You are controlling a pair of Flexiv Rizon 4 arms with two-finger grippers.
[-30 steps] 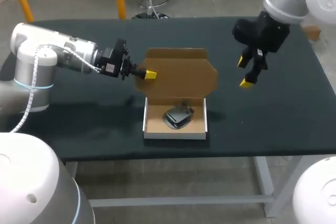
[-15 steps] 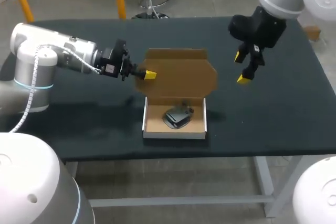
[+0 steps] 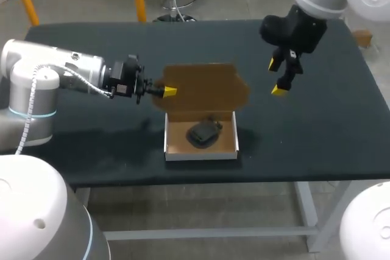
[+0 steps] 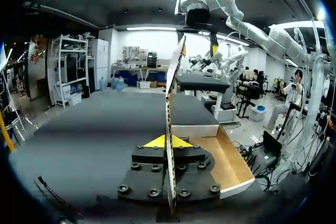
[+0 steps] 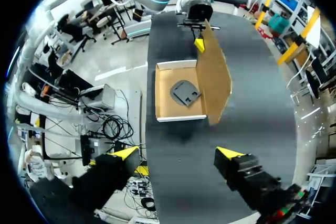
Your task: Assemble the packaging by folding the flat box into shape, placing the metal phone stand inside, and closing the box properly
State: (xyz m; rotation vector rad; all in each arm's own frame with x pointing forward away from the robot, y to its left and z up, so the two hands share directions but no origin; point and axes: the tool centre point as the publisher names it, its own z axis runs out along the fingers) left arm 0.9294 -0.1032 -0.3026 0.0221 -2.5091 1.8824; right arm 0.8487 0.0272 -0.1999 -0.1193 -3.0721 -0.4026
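A white-walled box tray [image 3: 200, 153] with a brown inside sits near the table's front edge, and the dark metal phone stand [image 3: 204, 132] lies in it. Its brown lid [image 3: 210, 87] stands raised behind the tray. My left gripper [image 3: 168, 91] is shut on the lid's left edge; in the left wrist view the lid [image 4: 172, 93] runs edge-on between the yellow tips of the left gripper [image 4: 168, 141], with the tray [image 4: 231, 163] beside it. My right gripper [image 3: 280, 77] hangs open above the table, right of the lid. In the right wrist view the right gripper [image 5: 177, 153] is empty, well short of the tray [image 5: 167, 95], stand [image 5: 185, 92] and lid [image 5: 214, 77].
The black table [image 3: 329, 126] carries only the box. Bare cloth lies to the right of the tray and to its left under my left arm [image 3: 67, 74]. The front edge runs just below the tray.
The lid has tipped up and forward toward the tray, with my left gripper still shut on its edge. My right gripper has drifted a little left and back, staying open.
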